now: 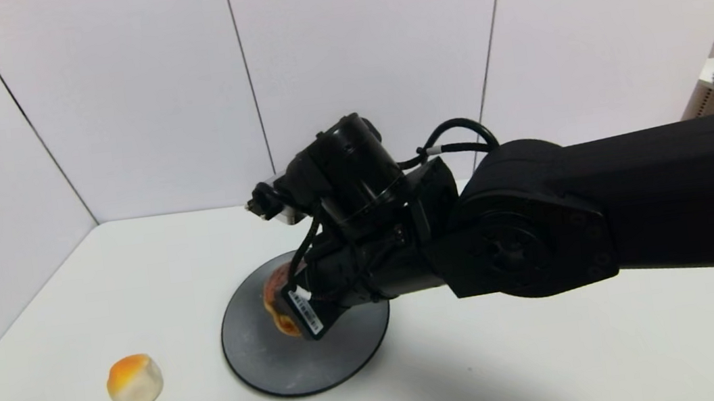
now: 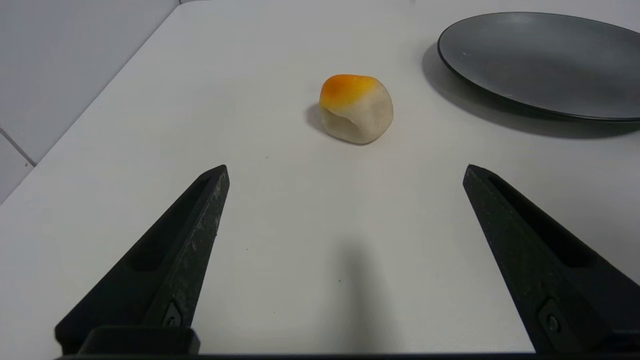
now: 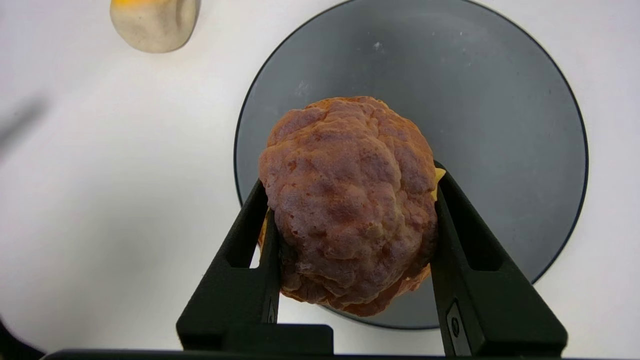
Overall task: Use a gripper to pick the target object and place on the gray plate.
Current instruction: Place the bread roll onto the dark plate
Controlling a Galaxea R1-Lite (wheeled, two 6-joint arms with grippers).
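My right gripper [image 3: 350, 180] is shut on the cream puff [image 3: 350, 200], a golden-brown crackled ball with yellow filling showing at one finger. It holds the puff over the gray plate [image 3: 500, 125], near the plate's middle; I cannot tell whether the puff touches the plate. In the head view the right gripper [image 1: 289, 311] reaches in from the right and hides most of the puff [image 1: 273, 303] above the plate [image 1: 268, 361]. My left gripper [image 2: 345, 170] is open and empty low over the table, apart from the plate [image 2: 540, 65].
A small pale bun with an orange top [image 1: 135, 383] lies on the white table left of the plate; it also shows ahead of the left gripper [image 2: 356, 107] and in the right wrist view [image 3: 155, 22]. White walls close the table's back and left.
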